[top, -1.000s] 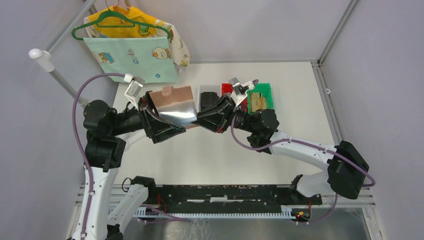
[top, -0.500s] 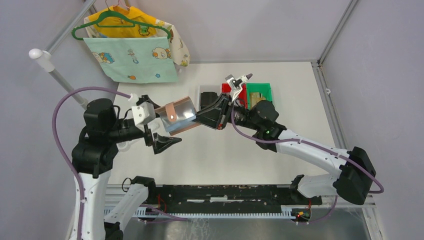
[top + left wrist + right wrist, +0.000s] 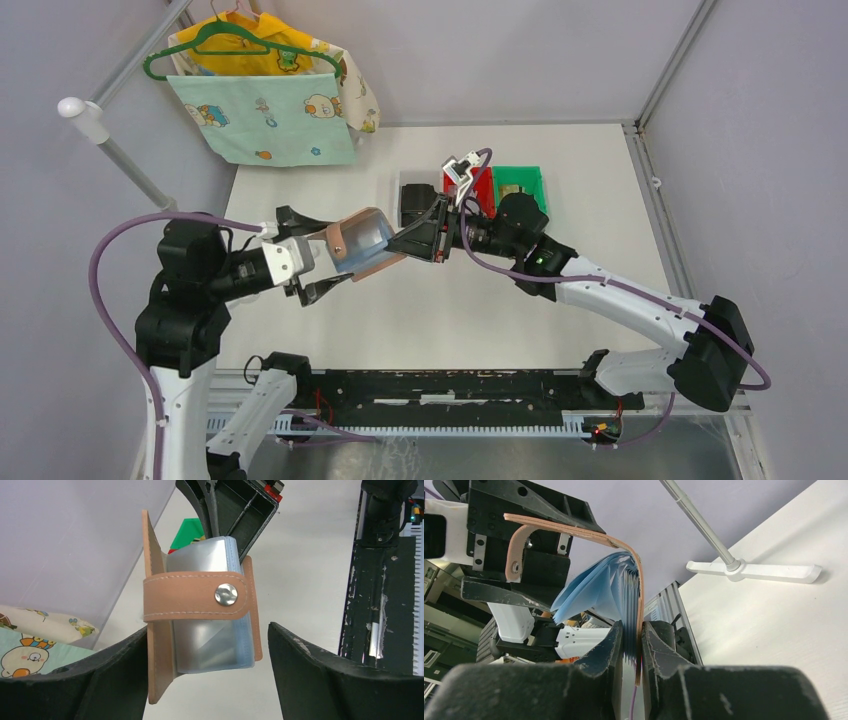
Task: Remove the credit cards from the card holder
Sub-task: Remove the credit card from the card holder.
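Note:
The card holder (image 3: 362, 243), pinkish-tan with a snap strap, hangs in the air over the table's middle. My right gripper (image 3: 428, 238) is shut on its right end; in the right wrist view the jaws of the right gripper (image 3: 631, 635) pinch the tan cover (image 3: 574, 530) and the fanned blue sleeves (image 3: 599, 590). My left gripper (image 3: 335, 256) is open, its fingers on either side of the holder's free end. In the left wrist view the card holder (image 3: 200, 597) sits between the wide fingers (image 3: 100, 680), its left cover close to one. The credit cards are hidden; only shiny sleeves show.
Behind the holder stand a black box (image 3: 415, 200), a red item (image 3: 455, 178) and a green bin (image 3: 520, 185). A hanger with printed cloth (image 3: 265, 110) hangs at the back left on a white pole (image 3: 100, 135). A black rail (image 3: 450, 385) runs along the near edge.
My left gripper let go of the spread-open holder, pulled back left and opened wide, then came in around its free end. The holder folded partly and stays in my right gripper.

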Available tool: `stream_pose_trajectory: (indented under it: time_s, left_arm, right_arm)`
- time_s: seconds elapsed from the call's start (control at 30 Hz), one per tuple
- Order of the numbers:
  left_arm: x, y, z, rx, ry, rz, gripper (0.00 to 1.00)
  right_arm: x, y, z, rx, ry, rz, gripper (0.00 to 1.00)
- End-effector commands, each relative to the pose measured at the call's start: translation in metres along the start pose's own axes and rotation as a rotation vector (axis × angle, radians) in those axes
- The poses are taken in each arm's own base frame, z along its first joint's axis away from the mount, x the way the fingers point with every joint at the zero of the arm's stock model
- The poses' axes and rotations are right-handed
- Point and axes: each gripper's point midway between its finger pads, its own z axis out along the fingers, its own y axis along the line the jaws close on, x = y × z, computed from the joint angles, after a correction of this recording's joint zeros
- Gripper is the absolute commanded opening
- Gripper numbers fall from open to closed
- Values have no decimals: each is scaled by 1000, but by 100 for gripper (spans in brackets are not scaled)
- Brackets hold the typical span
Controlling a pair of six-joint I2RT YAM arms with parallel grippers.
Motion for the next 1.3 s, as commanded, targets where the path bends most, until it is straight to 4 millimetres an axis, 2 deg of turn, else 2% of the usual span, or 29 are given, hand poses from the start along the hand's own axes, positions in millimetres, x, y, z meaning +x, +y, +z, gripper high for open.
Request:
stream_pose_trajectory:
  time_s: [0.0, 0.23, 0.33, 0.57, 0.67, 0.83, 1.0, 1.17, 1.27]
  left_arm:
    - [-6, 8, 1, -13, -25, 99, 84]
    - [17, -8, 0, 8, 10, 140, 94]
    - [26, -6, 0, 1, 46, 146, 94]
    - [24, 9, 1, -40, 58, 171, 82]
    - [14, 19, 0, -103, 29, 158, 77]
    - [4, -2, 0, -9, -13, 102, 78]
    - [11, -15, 1, 79, 20, 12, 80]
    - [20, -14, 1, 92, 65, 10, 76]
    - [23, 1, 1, 11, 68, 80, 72]
  right_arm:
    - [-37, 44, -4, -99, -91, -61, 0]
    - [-38, 47, -3, -100, -85, -41, 0]
    - [-37, 51, 1, -105, -80, -62, 0]
    - [-31, 53, 7, -100, -56, -70, 0]
    - [-31, 54, 8, -101, -50, -81, 0]
    - [-27, 49, 9, -88, -36, -85, 0]
    - [-29, 51, 8, -88, -37, -99, 0]
    - [-29, 51, 8, -81, -32, -103, 0]
    - [-30, 52, 8, -85, -33, -99, 0]
